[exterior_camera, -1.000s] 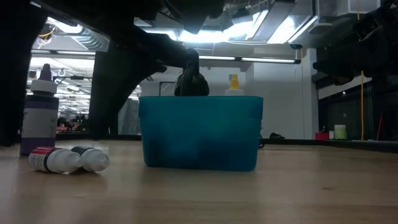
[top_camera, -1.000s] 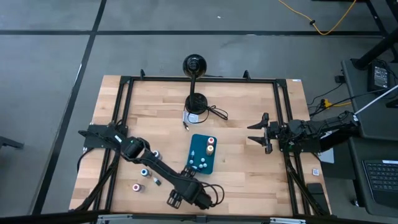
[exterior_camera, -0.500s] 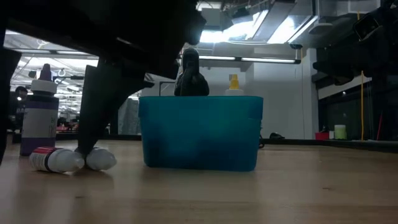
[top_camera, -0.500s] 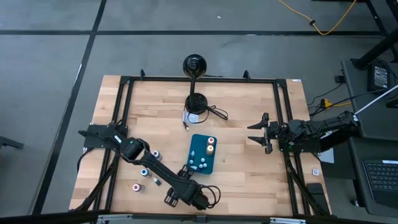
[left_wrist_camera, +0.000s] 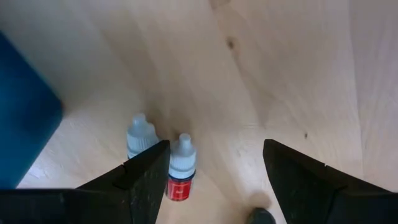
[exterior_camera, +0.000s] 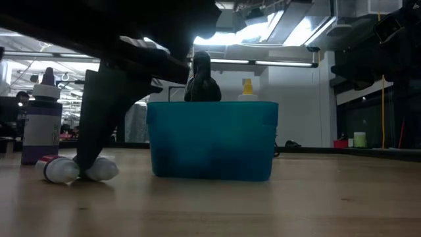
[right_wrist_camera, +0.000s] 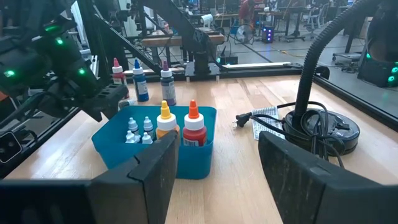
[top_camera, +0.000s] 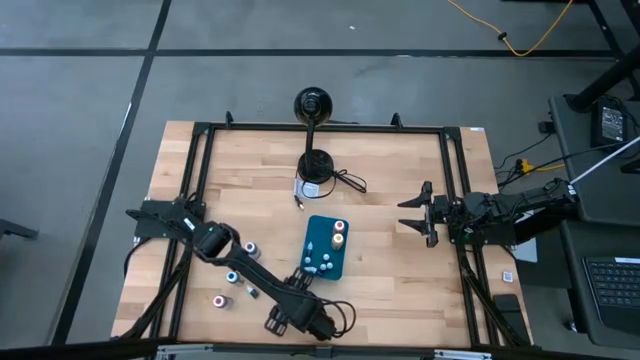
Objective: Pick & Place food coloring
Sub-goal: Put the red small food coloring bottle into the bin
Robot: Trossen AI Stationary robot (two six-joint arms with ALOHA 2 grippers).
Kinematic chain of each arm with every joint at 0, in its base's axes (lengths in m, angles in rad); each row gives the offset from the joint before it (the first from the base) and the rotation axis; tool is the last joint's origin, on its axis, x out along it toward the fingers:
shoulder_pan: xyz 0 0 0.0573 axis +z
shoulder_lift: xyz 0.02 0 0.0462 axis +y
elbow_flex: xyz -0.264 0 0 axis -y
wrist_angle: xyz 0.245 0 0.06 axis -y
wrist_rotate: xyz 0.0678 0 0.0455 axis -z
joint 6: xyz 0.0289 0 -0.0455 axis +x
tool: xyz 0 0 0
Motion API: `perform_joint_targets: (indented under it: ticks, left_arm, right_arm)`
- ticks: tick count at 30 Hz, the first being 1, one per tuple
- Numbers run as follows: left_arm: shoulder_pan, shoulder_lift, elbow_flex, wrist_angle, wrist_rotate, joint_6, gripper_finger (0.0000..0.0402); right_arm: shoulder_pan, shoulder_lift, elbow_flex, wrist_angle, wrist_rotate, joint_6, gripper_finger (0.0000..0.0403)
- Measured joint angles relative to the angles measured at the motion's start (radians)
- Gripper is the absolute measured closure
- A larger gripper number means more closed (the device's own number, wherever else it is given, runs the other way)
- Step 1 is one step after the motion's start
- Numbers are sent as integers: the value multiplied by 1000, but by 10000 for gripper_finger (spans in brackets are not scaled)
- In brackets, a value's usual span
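High view: the left gripper [top_camera: 278, 322] sits at the near edge of the worktop, just short of the teal tray [top_camera: 326, 250], which stands near the middle, toward the near edge. Loose food coloring bottles lie toward the near-left corner, among them a blue-capped bottle [top_camera: 232, 277] and a red-capped bottle [top_camera: 219, 299]. More bottles already stand inside the tray, which suggests the loose ones are being collected into it.

Left wrist view: the fingers are spread wide, one finger [left_wrist_camera: 146, 171] beside a pair of small lying bottles [left_wrist_camera: 179, 169], one red-labelled; the wide opening appears chosen to straddle a bottle before closing. Nothing is pinched.

Low view: the same pair of bottles [exterior_camera: 62, 169] lies beside the tray [exterior_camera: 210, 139], with the dark finger planted just behind them.

The right gripper [top_camera: 417, 212] waits at the right edge of the worktop, its fingers spread and empty.

Compared with the frame one second earlier, the left gripper has drawn back slightly along the near edge and its finger has descended to the table among the lying bottles, which have shifted a little; the right arm is unchanged.
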Motion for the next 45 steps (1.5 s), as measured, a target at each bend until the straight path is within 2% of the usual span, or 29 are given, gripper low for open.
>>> perform_joint_targets:
  ticks: [6,16,24,30,37,45]
  left_arm:
    - [-4,0,-1,0,-8,17,149]
    - [-32,-3,-60,-5,-88,140,149]
    - [-39,-3,-61,-9,-103,235,149]
    - [-56,-2,-63,-15,-151,311,153]
    - [-56,-1,-63,-28,-150,334,197]
    - [-56,0,-63,-59,-151,307,291]
  right_arm:
    - [0,0,0,0,0,0,179]
    - [0,0,0,0,0,0,179]
    - [0,0,0,0,0,0,179]
    - [0,0,0,0,0,0,179]
    - [0,0,0,0,0,0,179]
    - [0,0,0,0,0,0,179]
